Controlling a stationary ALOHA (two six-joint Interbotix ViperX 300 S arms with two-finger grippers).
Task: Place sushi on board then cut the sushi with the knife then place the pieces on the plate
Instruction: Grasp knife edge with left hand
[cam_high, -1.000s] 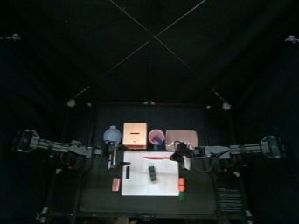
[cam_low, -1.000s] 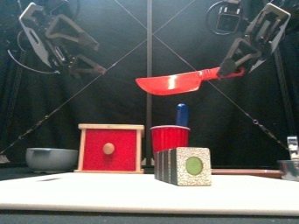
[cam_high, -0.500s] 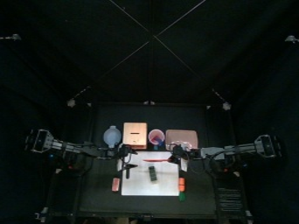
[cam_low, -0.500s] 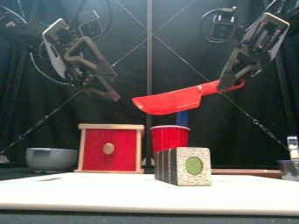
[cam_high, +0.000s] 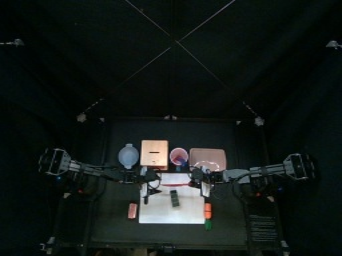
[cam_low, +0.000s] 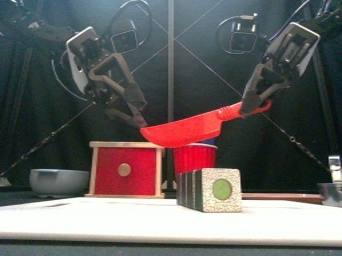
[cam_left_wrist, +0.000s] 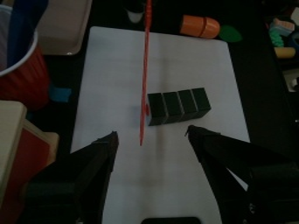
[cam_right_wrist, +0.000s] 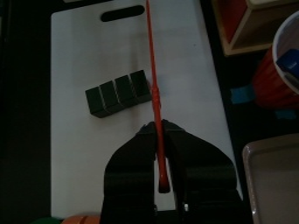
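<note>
The sushi roll (cam_low: 211, 190), dark green blocks joined together, lies on the white board (cam_low: 80, 222); it also shows in the top view (cam_high: 175, 198) and both wrist views (cam_left_wrist: 179, 105) (cam_right_wrist: 121, 96). My right gripper (cam_low: 254, 100) is shut on the handle of the red knife (cam_low: 187, 128), which hangs tilted above the roll. In the right wrist view the red knife (cam_right_wrist: 152, 79) runs out edge-on over the board (cam_right_wrist: 82, 52). My left gripper (cam_low: 136, 117) is open by the blade's tip, and in its own view the blade (cam_left_wrist: 145, 79) stands between its spread jaws.
Behind the board stand the wooden box (cam_low: 127, 170), the red cup (cam_low: 195, 158) with a blue knife, and the blue-grey bowl (cam_low: 60, 180). The pink tray (cam_high: 207, 157) lies at the back right. Small toy foods (cam_high: 134, 210) (cam_high: 209, 212) flank the board.
Both arms have come down and toward the middle. The red knife has dropped lower over the roll, and my left gripper has closed in on the blade's tip.
</note>
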